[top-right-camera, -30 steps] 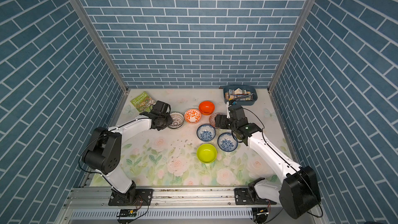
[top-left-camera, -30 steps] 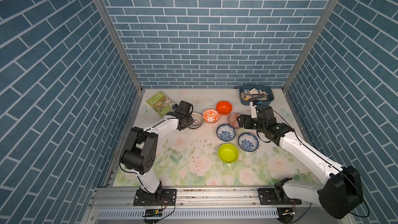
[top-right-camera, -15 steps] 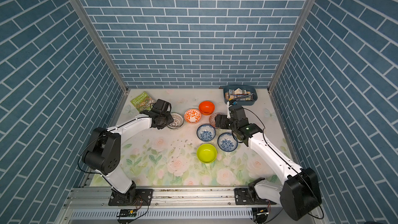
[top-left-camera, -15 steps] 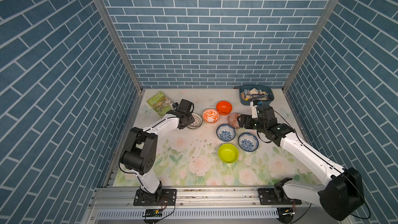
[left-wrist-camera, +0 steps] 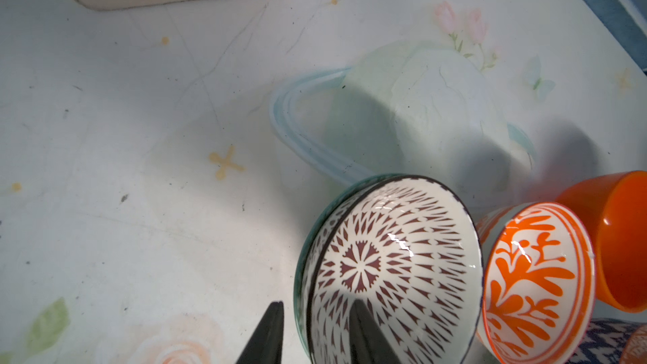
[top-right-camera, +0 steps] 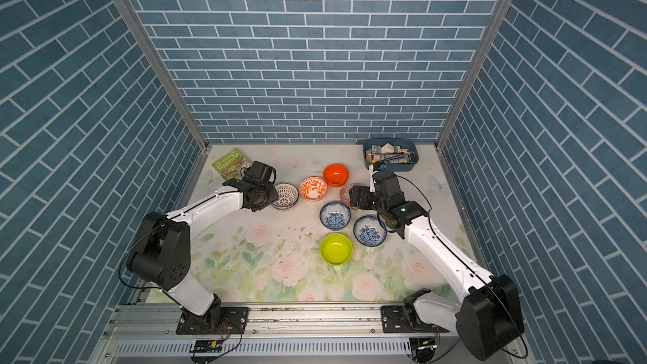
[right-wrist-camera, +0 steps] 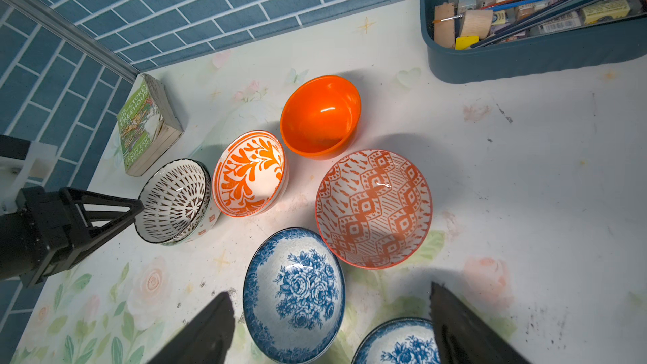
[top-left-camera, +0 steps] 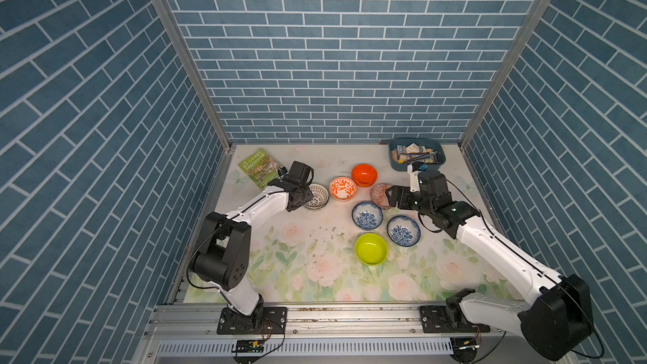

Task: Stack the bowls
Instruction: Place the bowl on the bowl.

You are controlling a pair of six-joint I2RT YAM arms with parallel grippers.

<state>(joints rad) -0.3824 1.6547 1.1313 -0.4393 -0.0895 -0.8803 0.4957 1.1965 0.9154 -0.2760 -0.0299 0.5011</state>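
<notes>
- Mostly toward the back of the floral worktop (top-left-camera: pixel 308 274): loose cluster of small bowls (top-left-camera: pixel 343 189), lime bowl (top-left-camera: pixel 371 248) nearest the front.
- Left fingers (left-wrist-camera: pixel 266 341) astride rim of lattice bowl (left-wrist-camera: pixel 392 257), one inside, one outside; lattice bowl nested, tilted, in outer bowl (right-wrist-camera: pixel 211 218); clamped or not, impossible to tell.
- Right fingers (right-wrist-camera: pixel 210 334) spread wide, empty, above blue floral bowl (right-wrist-camera: pixel 294 295).
</notes>
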